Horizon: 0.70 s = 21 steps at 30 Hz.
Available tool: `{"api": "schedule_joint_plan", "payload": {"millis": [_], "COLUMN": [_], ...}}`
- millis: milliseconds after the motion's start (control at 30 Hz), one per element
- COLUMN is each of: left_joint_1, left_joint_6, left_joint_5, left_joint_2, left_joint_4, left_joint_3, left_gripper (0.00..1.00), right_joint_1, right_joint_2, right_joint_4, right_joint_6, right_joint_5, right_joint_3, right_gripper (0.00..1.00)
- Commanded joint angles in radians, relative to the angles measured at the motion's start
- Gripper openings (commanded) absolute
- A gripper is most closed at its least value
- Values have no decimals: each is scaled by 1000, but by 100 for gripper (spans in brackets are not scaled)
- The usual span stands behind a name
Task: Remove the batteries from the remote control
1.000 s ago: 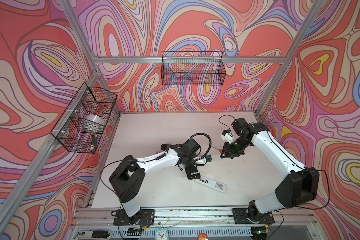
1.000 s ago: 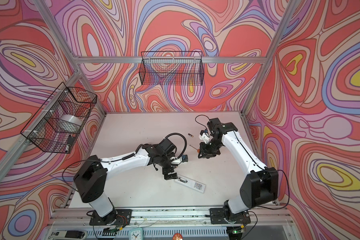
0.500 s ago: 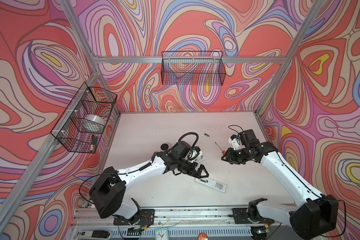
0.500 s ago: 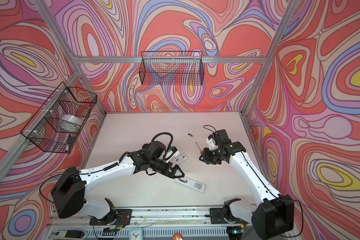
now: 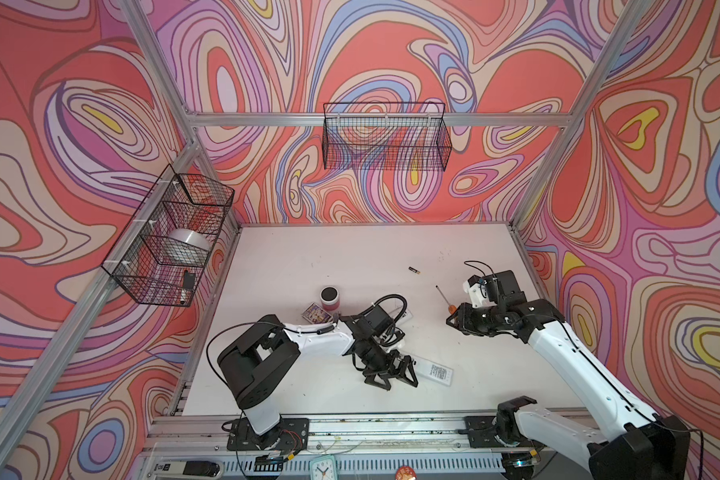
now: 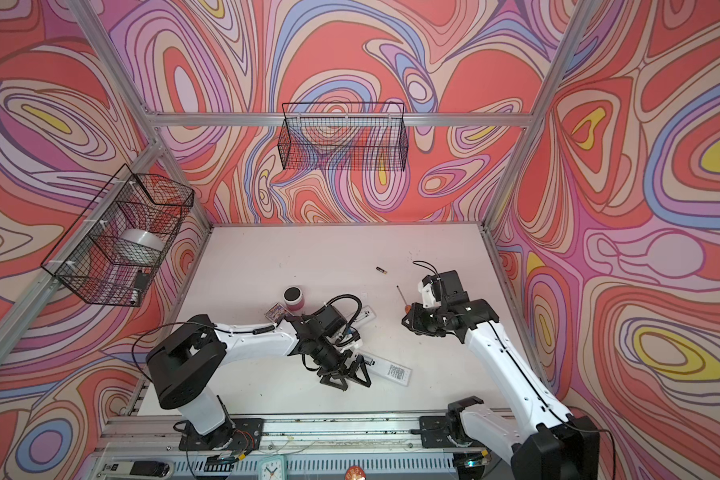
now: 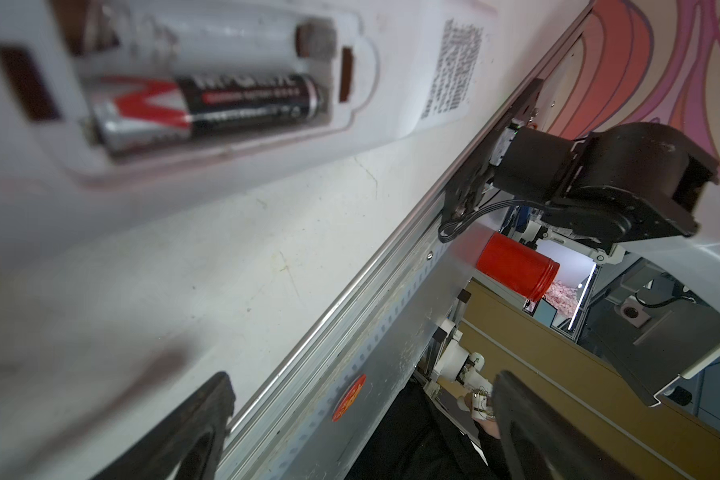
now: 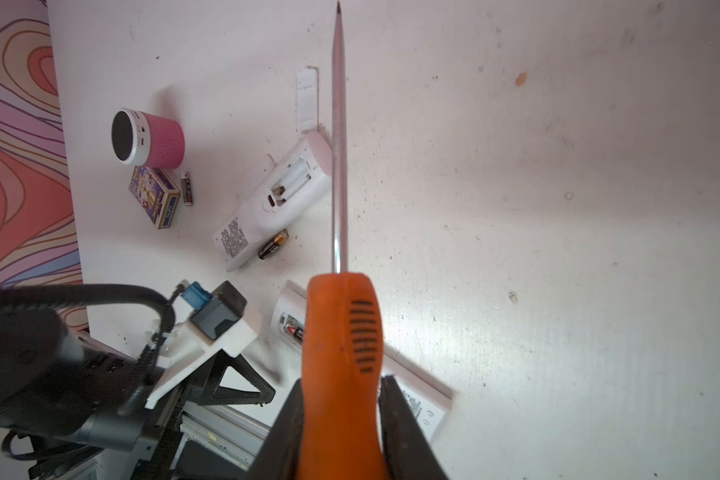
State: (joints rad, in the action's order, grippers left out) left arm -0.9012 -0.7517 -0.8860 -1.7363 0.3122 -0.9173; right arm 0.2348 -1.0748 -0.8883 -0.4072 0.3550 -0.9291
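A white remote control (image 5: 435,371) lies back-up near the table's front, its compartment open. In the left wrist view one black, red and silver battery (image 7: 208,108) sits in it beside an empty slot. My left gripper (image 5: 393,376) stands open and empty just beside it, fingers (image 7: 184,432) wide apart. A second white remote (image 8: 275,199) lies farther back with an empty compartment, one loose battery (image 8: 273,244) beside it and another (image 8: 187,188) by a card box. A further battery (image 5: 414,270) lies mid-table. My right gripper (image 8: 341,386) is shut on an orange-handled screwdriver (image 8: 341,332).
A pink speaker (image 5: 330,298) and a card box (image 5: 316,313) stand behind my left arm. A white battery cover (image 8: 307,99) lies beyond the second remote. Wire baskets hang on the left wall (image 5: 171,237) and back wall (image 5: 385,137). The front rail (image 7: 350,316) runs close to my left gripper.
My left arm has folded down and its open gripper has shifted toward the front edge beside the remote control. The right hand has barely shifted, still gripping the screwdriver.
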Motion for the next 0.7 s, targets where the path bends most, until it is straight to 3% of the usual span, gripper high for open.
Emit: {"api": "schedule_joint_plan", "payload": {"millis": [0,167,400,533,667], "left_joint_1": [13,40,115,135,137], "left_joint_6": [18,62,86,150,207], "left_joint_5": [29,61,87,81,88], "left_joint_2": [-65,-214,-347,-359,-263], "left_joint_4": [48,75,108,191,245], "left_joint_3": [-78,-237,-431,-515,-467], "left_gripper": [100,100,100,100,100], "right_joint_1": [-4,-6,-26,-41,-42], "right_joint_2": [1,-71,-233,-370,-445], "right_joint_4": [-23,-159,-342,-451,-579], "right_joint_6": [44,61,181,361,482], "right_joint_5": [9,44,134,217,268], "right_joint_3": [-43,-121,-424,-629,-699], "right_gripper": [0,0,0,0,0]}}
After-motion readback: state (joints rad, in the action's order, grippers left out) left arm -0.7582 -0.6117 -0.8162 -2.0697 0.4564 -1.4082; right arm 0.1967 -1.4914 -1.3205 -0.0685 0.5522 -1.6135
